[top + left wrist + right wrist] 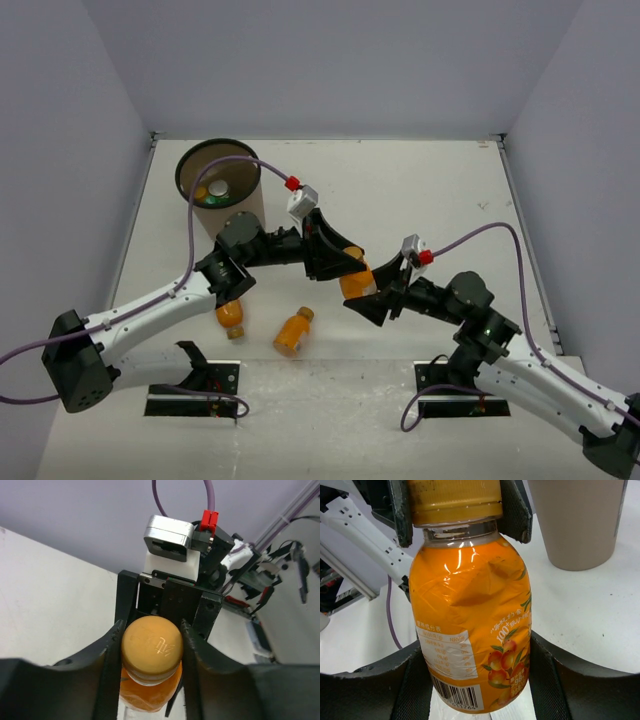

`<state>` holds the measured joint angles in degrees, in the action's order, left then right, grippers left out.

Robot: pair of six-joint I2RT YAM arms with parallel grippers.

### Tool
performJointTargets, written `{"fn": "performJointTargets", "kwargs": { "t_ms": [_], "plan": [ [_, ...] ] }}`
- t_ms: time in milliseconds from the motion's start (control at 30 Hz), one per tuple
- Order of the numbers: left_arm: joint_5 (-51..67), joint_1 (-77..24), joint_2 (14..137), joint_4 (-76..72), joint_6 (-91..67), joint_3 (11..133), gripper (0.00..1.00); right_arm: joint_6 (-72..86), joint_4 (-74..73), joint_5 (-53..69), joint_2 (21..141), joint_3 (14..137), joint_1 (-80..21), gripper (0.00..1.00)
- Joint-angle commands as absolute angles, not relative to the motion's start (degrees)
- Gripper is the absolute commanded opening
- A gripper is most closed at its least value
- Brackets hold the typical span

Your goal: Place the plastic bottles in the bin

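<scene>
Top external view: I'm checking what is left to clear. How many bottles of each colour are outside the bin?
Orange: 3 (held bottle, left lying bottle, right lying bottle)
Other colours: 0
Total: 3 outside the bin; what lies inside it is too small to count.

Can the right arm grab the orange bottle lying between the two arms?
Probably not yet: the right gripper is shut on a second bottle, whose cap the left gripper also pinches. Otherwise the loose bottle lies unblocked.
</scene>
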<state>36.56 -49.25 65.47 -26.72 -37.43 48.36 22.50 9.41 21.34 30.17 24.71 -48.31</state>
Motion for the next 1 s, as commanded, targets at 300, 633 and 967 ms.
{"fn": "performJointTargets", "kwargs": {
  "t_ms": [300,633,967],
  "plan": [
    [24.29,-51.77,65.74,-11.64,-29.28,58.34,0.0,23.73,7.32,8.99,27.16,24.34,-48.43,0.99],
    [-49.14,-34.22,76.72,27.78,-18.47,92.97,0.0,31.99,-10.02,-13.72,31.02,28.12,-48.43,0.99],
    [-45.81,-22.32,89.38,31.37,-20.47,97.74,1.0,42.78,-3.86,1.25,41.99,27.33,-53.05,0.95]
  ]
}}
